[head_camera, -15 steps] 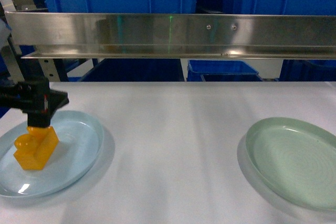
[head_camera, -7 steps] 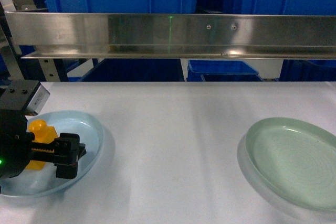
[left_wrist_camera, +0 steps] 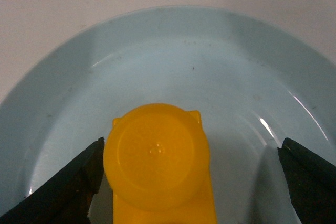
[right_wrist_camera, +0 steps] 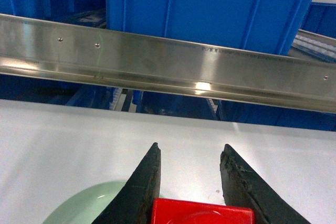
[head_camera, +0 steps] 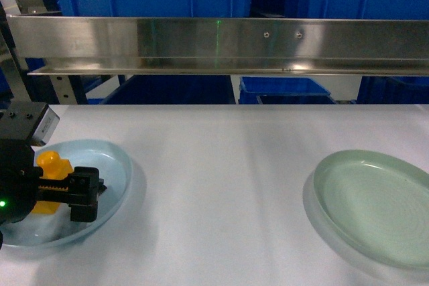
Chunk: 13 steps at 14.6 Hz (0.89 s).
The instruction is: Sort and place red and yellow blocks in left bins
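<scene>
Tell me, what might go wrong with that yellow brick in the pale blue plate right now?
The left gripper is open around the yellow brick, but off-centre: one finger sits at the brick, the other far away. Closing could shove or tip it across the pale blue plate. The red brick between the right gripper fingers could slip.

Nothing readable here. The steel rail (right_wrist_camera: 173, 72) has a tiny engraved line in the right wrist view — way too small to make out.
</scene>
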{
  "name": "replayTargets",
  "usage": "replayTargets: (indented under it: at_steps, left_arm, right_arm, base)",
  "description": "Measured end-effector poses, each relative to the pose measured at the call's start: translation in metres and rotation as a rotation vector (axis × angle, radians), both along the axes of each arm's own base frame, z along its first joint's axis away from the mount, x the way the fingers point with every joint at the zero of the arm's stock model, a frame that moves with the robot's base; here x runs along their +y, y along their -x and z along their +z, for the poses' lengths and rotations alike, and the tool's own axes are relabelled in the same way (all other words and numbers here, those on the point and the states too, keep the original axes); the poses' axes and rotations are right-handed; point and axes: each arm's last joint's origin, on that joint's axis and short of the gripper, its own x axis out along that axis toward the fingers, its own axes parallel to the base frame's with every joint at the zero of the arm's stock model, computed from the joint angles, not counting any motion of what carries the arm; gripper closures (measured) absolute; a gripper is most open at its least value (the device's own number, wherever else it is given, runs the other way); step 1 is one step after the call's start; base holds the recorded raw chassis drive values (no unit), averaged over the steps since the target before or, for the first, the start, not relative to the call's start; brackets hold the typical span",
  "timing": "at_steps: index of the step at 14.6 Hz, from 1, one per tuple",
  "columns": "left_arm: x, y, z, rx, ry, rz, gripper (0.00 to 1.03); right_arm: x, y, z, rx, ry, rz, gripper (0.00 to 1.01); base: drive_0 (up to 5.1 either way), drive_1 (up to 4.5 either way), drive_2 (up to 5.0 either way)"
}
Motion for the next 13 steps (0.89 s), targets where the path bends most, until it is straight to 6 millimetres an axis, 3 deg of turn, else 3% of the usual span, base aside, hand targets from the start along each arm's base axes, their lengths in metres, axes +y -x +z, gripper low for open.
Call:
replayTargets:
  at_steps: [3,5,7,13]
  left_arm:
    - [0.001,-0.001,-0.002,-0.002,-0.002,0.022,0.30]
    - [0.010,0.006,0.007,-0.005,-0.011,0.050,0.75]
    - [0.018,0.010,0.043,-0.110,-0.019,0.027,0.75]
    - [0.013,0.013,0.105,-0.293,0.002,-0.063,0.75]
  right_arm:
    - [0.000,0.000,0.000,-0.001,0.000,0.000,0.73]
    - [0.000,0.000,0.000,0.000,0.000,0.000,0.73]
    - [0.000,0.000,0.000,0.000,0.000,0.000,0.73]
    - [0.000,0.000,0.000,0.000,0.000,-0.002,0.73]
  base:
    - [0.0,0.00,0.0]
    - [0.0,0.00,0.0]
    - [0.0,0.00,0.0]
    - [0.0,0.00,0.0]
